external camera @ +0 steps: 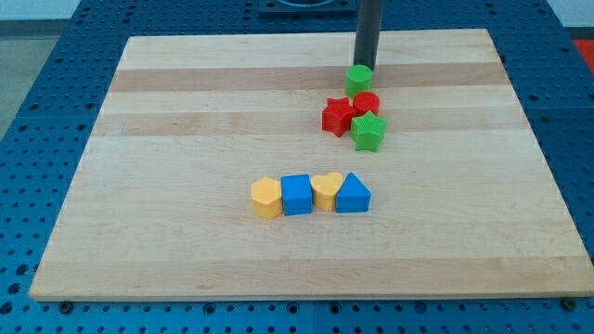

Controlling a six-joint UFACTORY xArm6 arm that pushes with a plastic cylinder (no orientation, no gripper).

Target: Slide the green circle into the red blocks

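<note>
My tip (368, 67) grips nothing, sitting low against the up-view side of the small green circle block (359, 78), so I'd nudge it gently down-view into the red circle block (368, 102) and red star block (337, 115).

no readable text, labels or numbers

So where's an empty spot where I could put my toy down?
The whole view's left side of the board is bare, and so is the strip along the view's bottom under the yellow and blue row. It's crowded at the view's upper right, where my tip meets the green circle, red blocks and green star.
</note>
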